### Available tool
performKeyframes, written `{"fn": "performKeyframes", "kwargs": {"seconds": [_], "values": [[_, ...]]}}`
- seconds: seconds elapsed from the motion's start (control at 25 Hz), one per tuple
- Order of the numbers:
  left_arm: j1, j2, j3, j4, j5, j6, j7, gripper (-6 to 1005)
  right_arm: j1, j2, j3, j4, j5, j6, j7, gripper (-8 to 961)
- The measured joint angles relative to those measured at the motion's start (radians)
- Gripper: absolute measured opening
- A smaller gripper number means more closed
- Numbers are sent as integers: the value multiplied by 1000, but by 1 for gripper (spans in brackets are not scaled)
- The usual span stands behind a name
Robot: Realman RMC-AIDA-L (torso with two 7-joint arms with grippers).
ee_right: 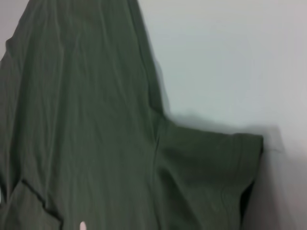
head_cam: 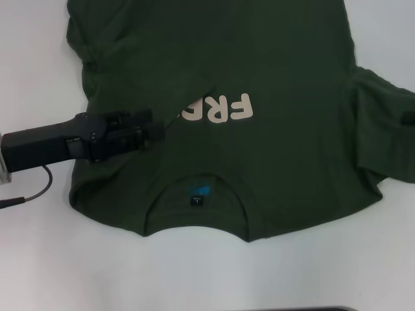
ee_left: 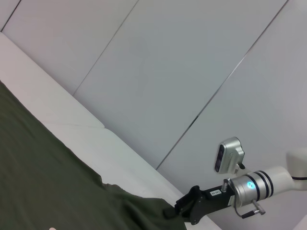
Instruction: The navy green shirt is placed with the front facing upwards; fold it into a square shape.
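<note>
One large dark olive-green short-sleeved cotton shirt [head_cam: 259, 149] lies face up on a plain white worktop [head_cam: 78, 259], its collar and small blue neck label [head_cam: 200, 192] nearest the robot and its hem running out of sight at the far edge. The cream chest lettering [head_cam: 224, 109] is half hidden: the shirt's left side has been folded in over the front, so only "FR" and part of a third letter show, just beyond and to the right of the left end effector [head_cam: 155, 127]. That black left end effector reaches in over the folded flap; whether its tip is against or above the cloth, and whether its fingers are parted or closed on fabric, cannot be made out. The right end effector [ee_left: 184, 211], seen from the left wrist camera, sits at the edge of the shirt's other sleeve [head_cam: 382, 123]; its opening cannot be told either. The cloth looks soft, light and limp, creasing and bunching easily, so it would likely drape and drag rather than hold shape. Seams, the sleeve hem and the shoulder edge seem the surest places to pinch. Count: one shirt, one neck label, two end effectors.
</note>
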Motion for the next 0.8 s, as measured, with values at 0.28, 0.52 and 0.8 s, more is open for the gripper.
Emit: {"fn": "performKeyframes", "kwargs": {"seconds": [0.28, 0.52, 0.8], "values": [[-3, 1, 0, 0, 0, -3, 0, 582, 10, -4, 26, -29, 26, -104, 5, 20], [-2, 2, 0, 0, -5, -13, 0, 582, 25, -2, 28, -30, 96, -161, 6, 27], [1, 7, -29, -4, -8, -50, -35, 582, 59, 47, 17, -29, 134, -159, 0, 35]]}}
